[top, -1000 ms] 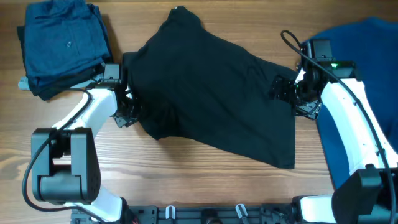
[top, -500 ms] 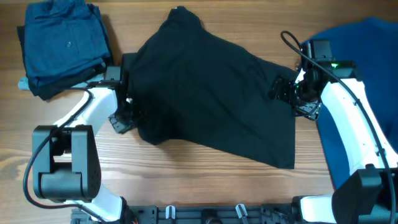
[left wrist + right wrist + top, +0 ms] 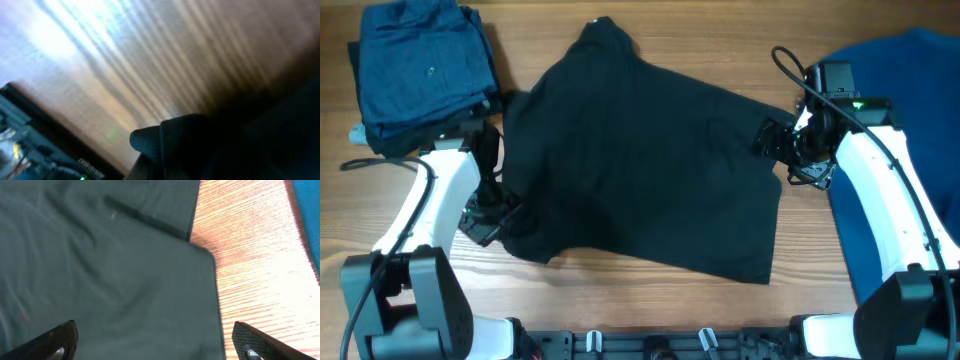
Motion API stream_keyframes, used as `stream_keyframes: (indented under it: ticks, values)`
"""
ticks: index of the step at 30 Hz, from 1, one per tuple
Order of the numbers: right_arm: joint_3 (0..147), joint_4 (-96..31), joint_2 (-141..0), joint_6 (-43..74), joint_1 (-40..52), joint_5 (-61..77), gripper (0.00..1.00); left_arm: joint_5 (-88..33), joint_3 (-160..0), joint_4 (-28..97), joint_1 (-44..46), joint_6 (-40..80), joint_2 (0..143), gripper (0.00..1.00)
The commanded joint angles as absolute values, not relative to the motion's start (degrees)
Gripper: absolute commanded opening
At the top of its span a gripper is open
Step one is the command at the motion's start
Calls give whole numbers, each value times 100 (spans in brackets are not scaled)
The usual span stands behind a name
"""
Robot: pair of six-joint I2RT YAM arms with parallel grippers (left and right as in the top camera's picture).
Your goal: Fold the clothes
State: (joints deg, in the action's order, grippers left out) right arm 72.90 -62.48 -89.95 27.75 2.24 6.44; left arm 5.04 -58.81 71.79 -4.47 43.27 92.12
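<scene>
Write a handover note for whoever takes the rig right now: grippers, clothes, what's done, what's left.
Left gripper: shut on the near left edge of the black T-shirt, low at the table.
Right gripper: open wide over the shirt's right edge, holding nothing.
The black T-shirt lies spread and skewed mid-table, not yet folded.
The dark blue clothes sit in a folded stack at the far left.
The bright blue shirt lies unfolded at the right edge, partly out of frame, with the right arm over it.
Done: the dark blue stack looks folded.
Left: fold the black one, then probably the bright blue.
</scene>
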Motion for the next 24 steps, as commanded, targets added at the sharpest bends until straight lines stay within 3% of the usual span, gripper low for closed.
stream_keyframes:
  ticks: [1, 3, 9, 10, 12, 13, 14, 15, 16, 18, 20, 24]
  values:
    - [7349, -6165, -8901, 2718, 217, 740, 100, 888, -5959, 7544, -499, 4720, 9096, 4]
    - [7349, -6073, -8901, 2718, 217, 762, 99, 893, -5959, 7660, -499, 4716, 9096, 20]
    - [7349, -5638, -8901, 2716, 217, 991, 99, 1448, -6344, 7979, -499, 5011, 9083, 17]
    - [7349, -5476, -8903, 2718, 217, 1057, 100, 1686, -6685, 8241, -493, 5041, 9048, 24]
    - [7349, -5308, -8903, 2714, 217, 1096, 99, 1761, -6943, 8305, -493, 4991, 9030, 71]
    - [7349, -5153, -8903, 2714, 217, 1133, 98, 1728, -7041, 8272, -493, 4991, 9030, 78]
    - [7349, -4976, -8914, 2711, 217, 1203, 89, 1632, -7126, 8178, -486, 4971, 9032, 80]
    - [7349, -4720, -8945, 2718, 217, 1258, 57, 1321, -7170, 7854, -443, 4842, 9032, 79]
    - [7349, -4565, -8997, 2731, 217, 1229, 40, 987, -7170, 7384, -381, 4475, 9032, 77]
    - [7349, -4451, -9157, 2956, 217, 1061, 21, 327, -7170, 6615, -248, 3852, 9045, 78]
    - [7349, -4305, -9437, 3020, 215, 967, 13, -475, -7170, 5658, -49, 3105, 9052, 80]
    - [7363, -3865, -10204, 3017, 196, 1007, 6, -620, -7170, 4571, 357, 3046, 9212, 86]
